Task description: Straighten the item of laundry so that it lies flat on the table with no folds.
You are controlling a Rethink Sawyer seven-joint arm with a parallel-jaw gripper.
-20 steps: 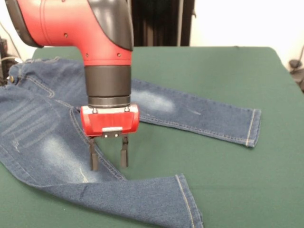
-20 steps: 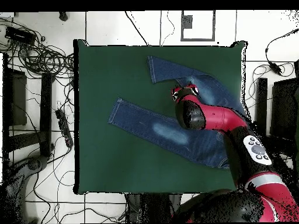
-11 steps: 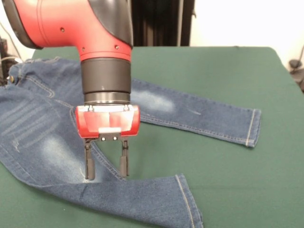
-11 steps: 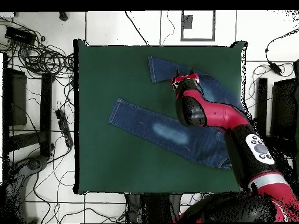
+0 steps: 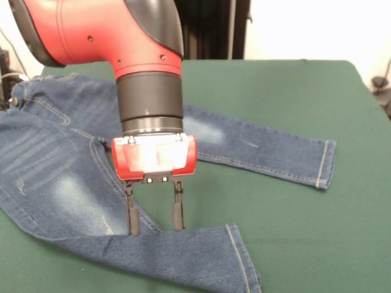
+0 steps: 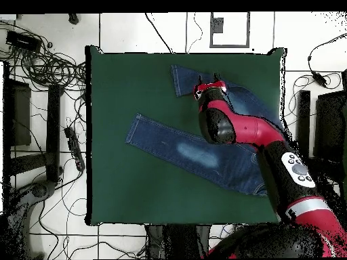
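Jaws of the gripper [image 5: 153, 220] stand open, holding nothing, tips over the jeans [image 5: 55, 177] by the near leg's knee. Jeans lie on the green surface [image 5: 305, 232], mostly flat, legs spread; the near leg is still folded over at the knee.

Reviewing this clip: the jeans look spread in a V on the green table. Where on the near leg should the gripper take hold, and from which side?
Probably the inner seam edge of the jeans near leg, where the open gripper hangs straddling it. Come straight down from above: the denim lies mostly flat on the table, so only an edge offers a pinchable thickness, and that leg angles away from the other.
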